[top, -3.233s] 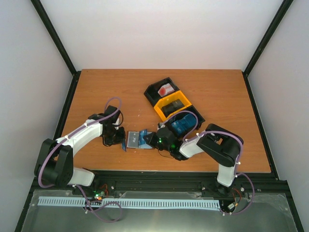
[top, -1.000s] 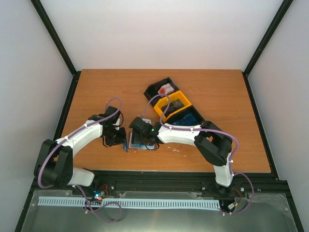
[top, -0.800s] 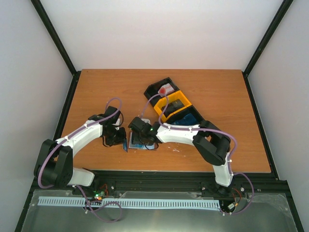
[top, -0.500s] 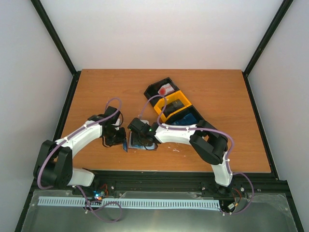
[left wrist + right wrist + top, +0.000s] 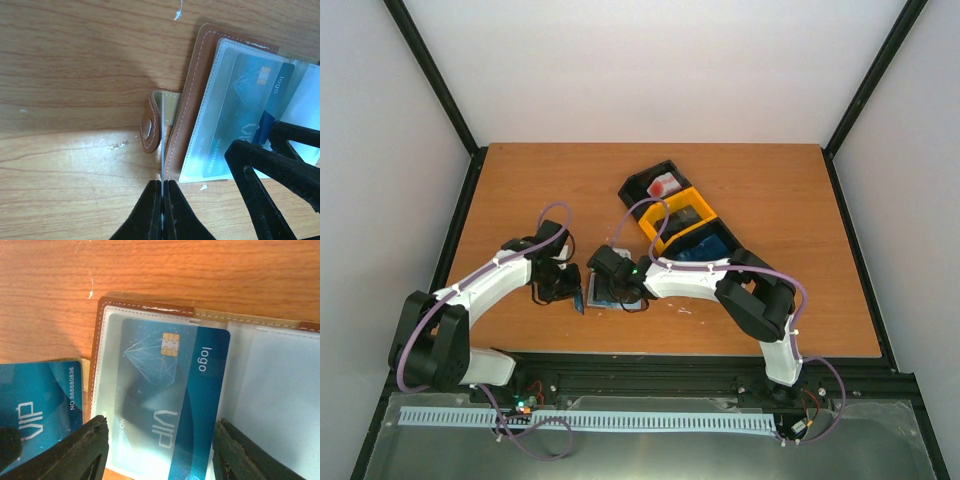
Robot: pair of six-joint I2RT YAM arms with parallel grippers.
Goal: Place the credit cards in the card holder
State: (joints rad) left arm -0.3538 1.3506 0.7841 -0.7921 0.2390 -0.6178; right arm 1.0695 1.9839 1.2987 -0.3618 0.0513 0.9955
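First card [image 5: 170,385] sits in card holder [image 5: 146,306]; right gripper [image 5: 162,442] wide, empty. Left gripper [image 5: 162,186] pinches second card [image 5: 37,390]: you slot it next.

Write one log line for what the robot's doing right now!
left gripper: shut on spare blue card, on edge | right gripper: open, straddling pocketed blue card | card holder: open, flat on table

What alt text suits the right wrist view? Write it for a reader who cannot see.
An open brown card holder lies on a wooden table with a blue chip card in its clear left sleeve, the open right gripper straddling that card from the bottom edge. A second blue card shows at lower left, beside the holder.
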